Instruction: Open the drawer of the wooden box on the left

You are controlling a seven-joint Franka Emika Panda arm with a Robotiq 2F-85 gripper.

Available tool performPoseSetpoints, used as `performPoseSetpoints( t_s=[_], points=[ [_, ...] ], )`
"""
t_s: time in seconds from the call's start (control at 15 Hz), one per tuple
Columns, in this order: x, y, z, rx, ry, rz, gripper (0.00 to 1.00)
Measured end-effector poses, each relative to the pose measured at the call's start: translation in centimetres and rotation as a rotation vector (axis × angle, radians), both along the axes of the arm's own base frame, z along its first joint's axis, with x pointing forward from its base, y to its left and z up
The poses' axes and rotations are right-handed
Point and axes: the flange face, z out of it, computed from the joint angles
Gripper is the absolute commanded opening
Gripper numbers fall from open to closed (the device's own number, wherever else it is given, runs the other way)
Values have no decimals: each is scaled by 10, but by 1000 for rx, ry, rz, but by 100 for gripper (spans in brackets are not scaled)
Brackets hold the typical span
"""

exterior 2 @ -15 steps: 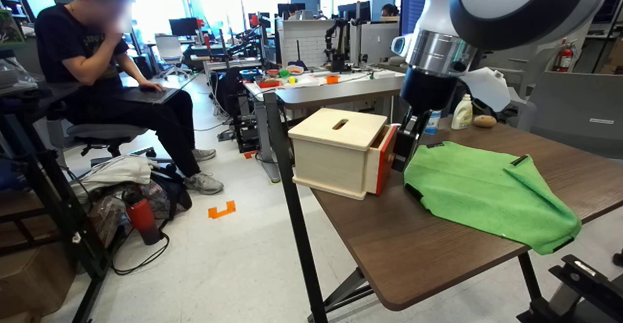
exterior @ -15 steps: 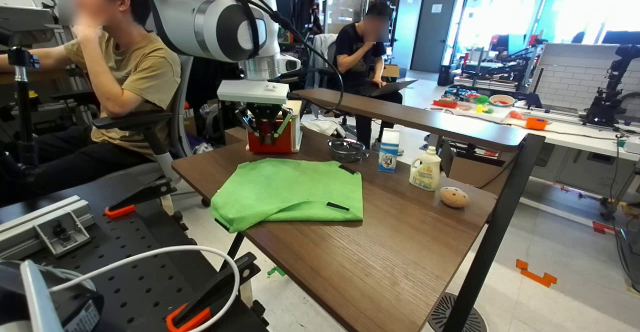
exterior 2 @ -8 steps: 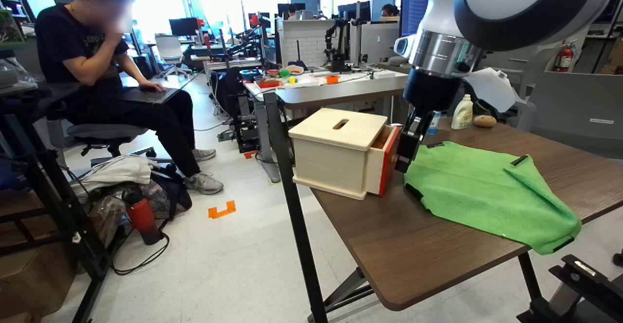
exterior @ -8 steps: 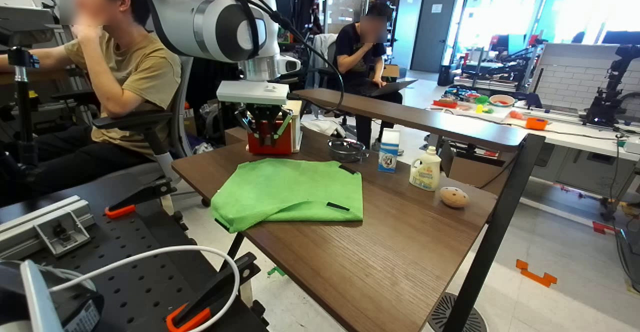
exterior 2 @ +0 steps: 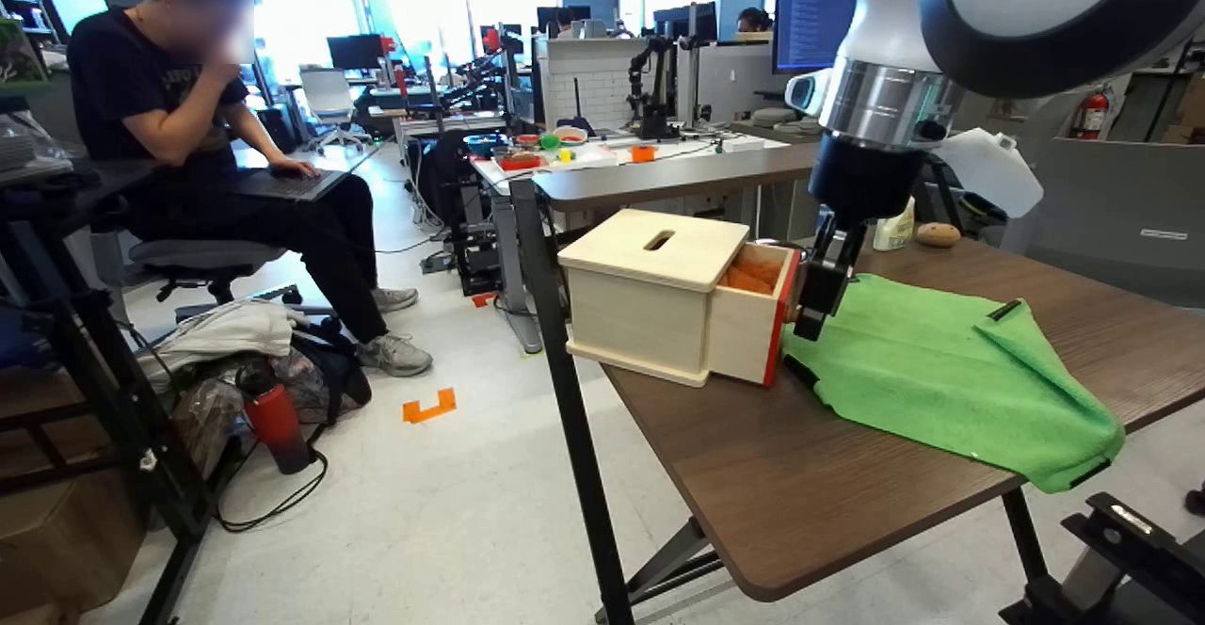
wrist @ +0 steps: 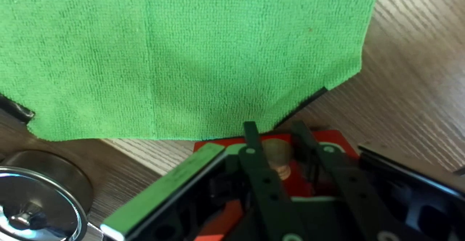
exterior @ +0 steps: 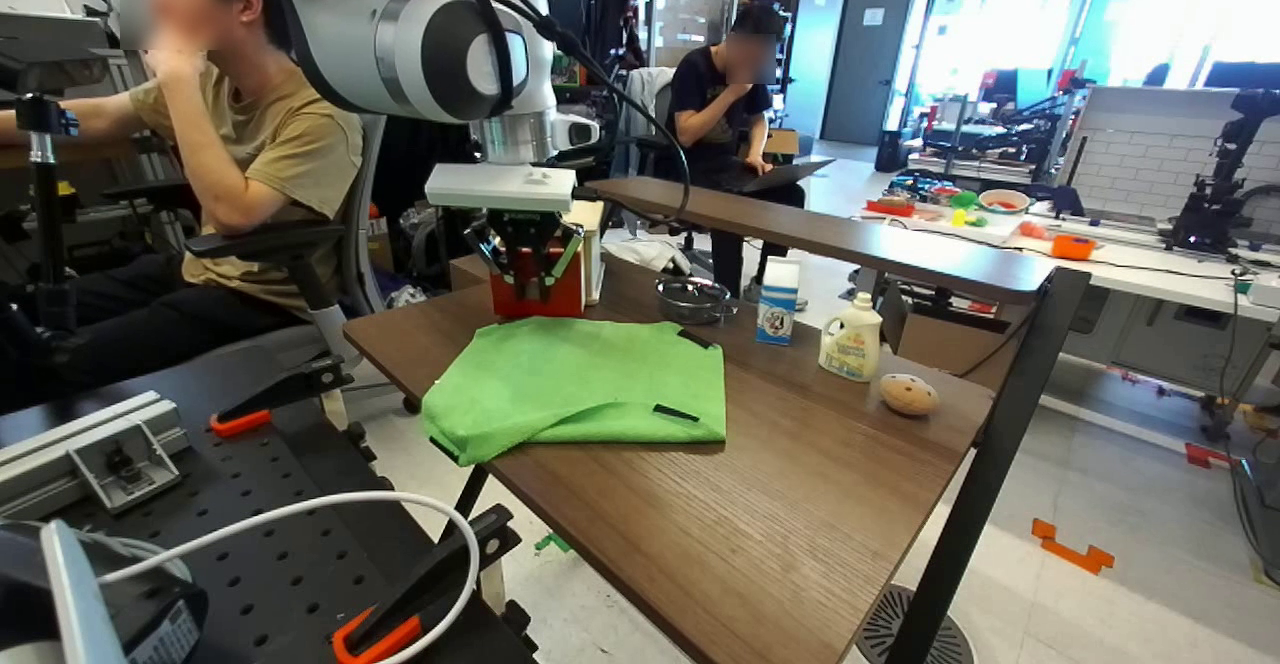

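The wooden box (exterior 2: 640,319) stands at the table's corner, with pale wood sides and a slotted top in an exterior view. Its drawer (exterior 2: 744,333) is pulled partly out; orange-brown contents show inside. The drawer's red front (exterior: 512,296) shows behind the fingers in an exterior view, and its edge shows in the wrist view (wrist: 328,136). My gripper (exterior 2: 808,331) is at the drawer front, pointing down. In the wrist view the gripper (wrist: 276,135) has its two fingers closed around the round wooden knob (wrist: 278,152). The knob is mostly hidden in the exterior views.
A green cloth (exterior: 570,379) lies right in front of the drawer, its edge close to the drawer front (wrist: 181,70). A lidded pot (exterior: 692,299), milk carton (exterior: 777,306), cream bottle (exterior: 850,344) and potato-like object (exterior: 908,394) stand along the table. A raised shelf (exterior: 820,234) runs behind.
The drawer has slid further out of the box, and my gripper has moved away from the box with it. More of the drawer's inside shows. The box has stayed in place.
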Motion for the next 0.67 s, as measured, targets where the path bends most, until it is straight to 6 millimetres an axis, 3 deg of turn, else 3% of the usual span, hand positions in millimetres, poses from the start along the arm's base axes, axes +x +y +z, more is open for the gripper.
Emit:
performPoseSetpoints(
  t_s=[0.6, 0.67],
  points=[
    [-22, -29, -7, -43, 37, -3, 7],
    [-24, -32, -6, -46, 38, -3, 52]
  ],
)
